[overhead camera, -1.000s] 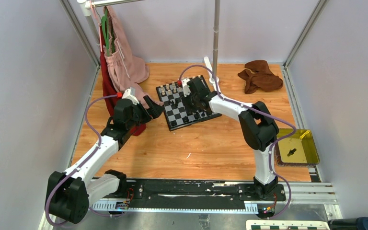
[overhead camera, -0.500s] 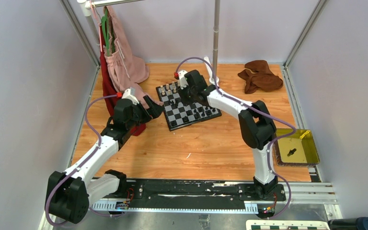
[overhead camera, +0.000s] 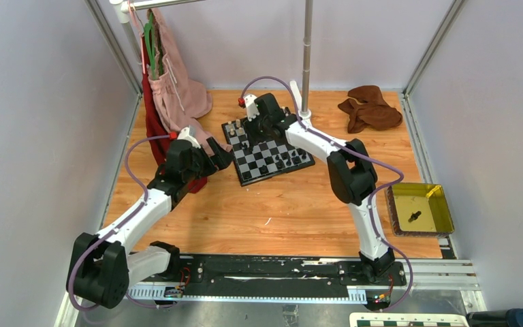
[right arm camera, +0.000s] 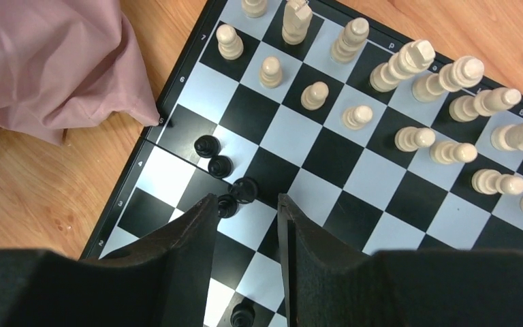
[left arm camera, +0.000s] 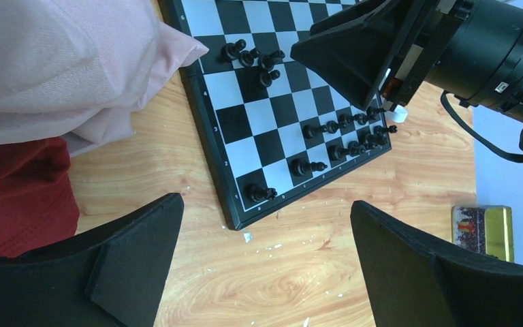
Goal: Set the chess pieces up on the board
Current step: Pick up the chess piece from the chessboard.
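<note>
- Board [overhead camera: 267,151] lies skewed toward 12 o'clock on the table [overhead camera: 279,211]; cream pieces [right arm camera: 357,116] fill its far rows and black pieces [left arm camera: 344,136] are scattered across the near ones.
- Right gripper [right arm camera: 246,204] hangs over the board, fingers part-way apart with nothing clamped; bare squares show in the gap.
- Key relation: one black piece [right arm camera: 245,189] stands upright at 12 o'clock of the fingertips, just beyond them. Others trail off toward 11 o'clock, one touching the left finger.
- Likely needs a short forward reach, then a close.
- Left gripper [left arm camera: 265,269] is spread wide and empty, off the board's corner at 8 o'clock beside the pink cloth [left arm camera: 54,61]. The right arm is nearer.
</note>
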Available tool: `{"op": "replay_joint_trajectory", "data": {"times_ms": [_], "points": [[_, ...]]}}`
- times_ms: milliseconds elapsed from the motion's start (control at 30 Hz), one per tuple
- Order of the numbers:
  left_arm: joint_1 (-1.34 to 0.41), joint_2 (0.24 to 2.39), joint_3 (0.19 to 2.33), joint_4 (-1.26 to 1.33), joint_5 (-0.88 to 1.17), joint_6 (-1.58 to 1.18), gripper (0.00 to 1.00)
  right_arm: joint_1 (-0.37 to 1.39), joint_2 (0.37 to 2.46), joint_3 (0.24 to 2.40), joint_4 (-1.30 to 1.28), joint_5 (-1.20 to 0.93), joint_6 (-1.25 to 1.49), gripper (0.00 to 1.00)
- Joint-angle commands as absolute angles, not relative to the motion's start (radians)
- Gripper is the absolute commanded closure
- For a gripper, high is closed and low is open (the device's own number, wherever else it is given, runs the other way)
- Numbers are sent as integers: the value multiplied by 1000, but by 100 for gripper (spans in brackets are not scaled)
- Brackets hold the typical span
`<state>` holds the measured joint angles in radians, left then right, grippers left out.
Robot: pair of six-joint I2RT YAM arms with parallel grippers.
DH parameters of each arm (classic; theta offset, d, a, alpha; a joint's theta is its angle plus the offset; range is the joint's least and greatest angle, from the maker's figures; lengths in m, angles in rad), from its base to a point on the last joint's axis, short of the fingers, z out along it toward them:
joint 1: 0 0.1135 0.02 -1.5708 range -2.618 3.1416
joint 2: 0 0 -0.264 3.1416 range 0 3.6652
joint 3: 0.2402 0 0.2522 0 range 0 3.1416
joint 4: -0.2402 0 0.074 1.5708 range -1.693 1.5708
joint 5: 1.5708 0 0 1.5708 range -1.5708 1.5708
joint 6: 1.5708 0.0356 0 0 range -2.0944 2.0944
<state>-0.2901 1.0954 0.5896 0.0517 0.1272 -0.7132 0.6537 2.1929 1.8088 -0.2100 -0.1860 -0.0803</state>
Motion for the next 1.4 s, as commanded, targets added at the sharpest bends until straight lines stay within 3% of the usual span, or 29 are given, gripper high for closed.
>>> {"op": "replay_joint_trajectory", "data": {"times_ms": [0, 800, 1200, 1367], "points": [[-282, 1115, 622, 85, 122, -693, 0, 653, 2237, 1862, -250, -215, -101, 58], [-276, 1138, 648, 75, 123, -660, 0, 651, 2309, 1908, -257, -231, -84, 59], [-259, 1162, 651, 77, 144, -647, 0, 646, 2338, 1944, -277, -235, -84, 67], [-250, 1169, 658, 73, 151, -644, 0, 645, 2349, 1964, -286, -238, -83, 75]]}}
